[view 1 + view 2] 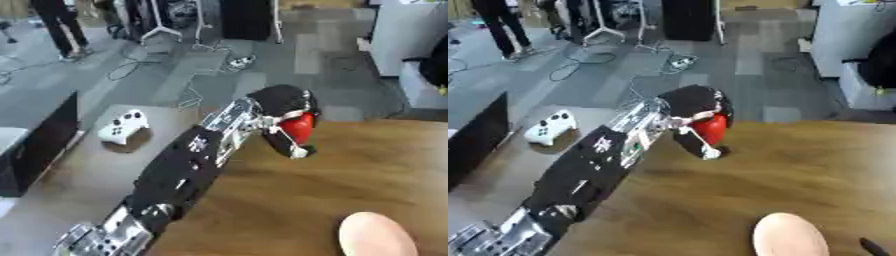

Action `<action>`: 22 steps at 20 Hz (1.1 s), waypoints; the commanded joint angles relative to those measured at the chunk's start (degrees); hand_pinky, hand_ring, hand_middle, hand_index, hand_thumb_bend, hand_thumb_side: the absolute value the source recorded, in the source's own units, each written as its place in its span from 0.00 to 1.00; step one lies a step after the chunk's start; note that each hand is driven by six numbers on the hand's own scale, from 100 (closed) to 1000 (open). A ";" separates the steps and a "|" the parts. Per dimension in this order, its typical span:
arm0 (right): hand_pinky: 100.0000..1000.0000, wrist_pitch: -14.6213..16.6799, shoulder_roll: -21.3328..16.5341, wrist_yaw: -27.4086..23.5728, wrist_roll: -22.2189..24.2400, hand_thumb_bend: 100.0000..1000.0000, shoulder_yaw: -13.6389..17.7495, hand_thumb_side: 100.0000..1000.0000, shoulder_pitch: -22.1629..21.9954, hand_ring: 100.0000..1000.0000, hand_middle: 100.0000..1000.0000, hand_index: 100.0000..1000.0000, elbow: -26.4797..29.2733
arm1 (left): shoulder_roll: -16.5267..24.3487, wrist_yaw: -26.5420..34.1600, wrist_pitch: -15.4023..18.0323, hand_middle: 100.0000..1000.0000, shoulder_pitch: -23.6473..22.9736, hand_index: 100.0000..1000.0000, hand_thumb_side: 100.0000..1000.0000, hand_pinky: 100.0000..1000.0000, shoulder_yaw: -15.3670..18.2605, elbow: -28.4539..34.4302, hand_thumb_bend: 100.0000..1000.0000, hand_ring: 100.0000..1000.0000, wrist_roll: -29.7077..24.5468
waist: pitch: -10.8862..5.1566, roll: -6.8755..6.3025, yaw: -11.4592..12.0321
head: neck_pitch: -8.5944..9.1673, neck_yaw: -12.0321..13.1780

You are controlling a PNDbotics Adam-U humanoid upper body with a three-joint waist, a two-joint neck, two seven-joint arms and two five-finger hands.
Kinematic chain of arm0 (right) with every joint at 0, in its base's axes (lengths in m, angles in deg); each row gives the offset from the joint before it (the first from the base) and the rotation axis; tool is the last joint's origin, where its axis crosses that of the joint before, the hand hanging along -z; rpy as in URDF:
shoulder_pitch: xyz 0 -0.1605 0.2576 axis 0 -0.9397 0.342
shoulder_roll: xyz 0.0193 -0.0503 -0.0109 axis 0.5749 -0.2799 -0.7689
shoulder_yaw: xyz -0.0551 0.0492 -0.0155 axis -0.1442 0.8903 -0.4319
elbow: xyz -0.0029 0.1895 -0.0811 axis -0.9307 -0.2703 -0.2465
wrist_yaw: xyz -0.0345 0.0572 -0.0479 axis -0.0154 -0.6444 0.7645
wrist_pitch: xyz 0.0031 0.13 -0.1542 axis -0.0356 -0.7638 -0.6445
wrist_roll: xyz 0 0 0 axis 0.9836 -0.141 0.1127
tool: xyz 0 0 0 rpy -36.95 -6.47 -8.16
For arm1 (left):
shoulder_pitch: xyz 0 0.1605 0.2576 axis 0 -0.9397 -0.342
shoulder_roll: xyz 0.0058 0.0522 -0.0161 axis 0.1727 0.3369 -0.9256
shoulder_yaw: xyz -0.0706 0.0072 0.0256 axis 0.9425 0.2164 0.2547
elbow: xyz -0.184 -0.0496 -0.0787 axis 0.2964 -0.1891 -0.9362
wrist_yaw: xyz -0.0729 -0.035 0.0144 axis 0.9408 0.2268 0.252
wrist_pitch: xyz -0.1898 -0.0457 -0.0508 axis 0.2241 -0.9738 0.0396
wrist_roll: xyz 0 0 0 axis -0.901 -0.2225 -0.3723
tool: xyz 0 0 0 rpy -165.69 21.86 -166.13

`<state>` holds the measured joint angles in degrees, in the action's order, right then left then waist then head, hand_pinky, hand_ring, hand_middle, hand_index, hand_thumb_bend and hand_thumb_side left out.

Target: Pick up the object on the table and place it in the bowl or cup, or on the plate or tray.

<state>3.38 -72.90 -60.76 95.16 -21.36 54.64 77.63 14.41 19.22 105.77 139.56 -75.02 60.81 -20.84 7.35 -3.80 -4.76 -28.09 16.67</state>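
Observation:
My left arm reaches from the lower left up across the wooden table [350, 170]. Its hand [282, 102] sits near the table's far edge, fingers curled round a red object [300, 128] that shows below the palm. I cannot make out the object's shape beyond a rounded red body. Whether it rests on the table or hangs just above it is unclear. A pale pink rounded dish [376, 235] lies at the table's near edge, well apart from the hand. A small dark tip [873, 247] at the lower right corner may be my right hand; nothing more of it shows.
A white game controller [122, 126] lies on the left part of the table. A dark screen [35, 145] stands at the far left. Cables and stand legs cover the floor beyond the table's far edge.

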 commanded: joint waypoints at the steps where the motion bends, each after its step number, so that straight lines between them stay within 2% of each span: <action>1: 0.55 -0.13 -1.15 -0.69 -0.31 0.00 0.57 1.00 -0.14 0.67 0.55 0.97 1.36 | -0.91 1.96 -0.78 0.22 1.09 0.37 0.00 0.00 -0.60 1.84 0.05 0.11 -0.26 | -1.28 0.21 -0.33 | 0.38 -0.25; 5: 0.55 0.08 -1.66 -0.80 -0.98 0.00 1.36 0.98 -0.63 0.67 0.55 0.97 1.88 | -3.12 3.87 -1.22 0.21 0.27 0.37 0.00 0.00 -1.62 2.89 0.00 0.10 -0.91 | -1.41 0.32 -1.23 | 0.42 -0.24; 10: 0.55 0.67 -2.10 0.10 -2.51 0.00 2.85 0.97 -1.46 0.67 0.55 0.97 2.78 | -6.28 5.12 -1.49 0.21 -1.75 0.37 0.00 0.00 -2.99 4.65 0.00 0.10 -1.40 | -0.74 0.59 -2.77 | 0.34 0.03; 22: 0.55 1.33 -1.25 2.90 -5.85 0.00 5.41 0.95 -1.68 0.68 0.55 0.96 4.01 | -11.95 0.84 -1.45 0.21 -5.83 0.37 0.00 0.00 -5.23 5.83 0.00 0.09 0.82 | 1.80 0.42 -7.07 | 0.18 1.53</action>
<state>4.56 -73.89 -58.26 89.76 -16.56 52.97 80.22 2.79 20.73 104.24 133.00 -80.17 65.60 -20.53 9.89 -3.66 -11.92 -28.09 17.59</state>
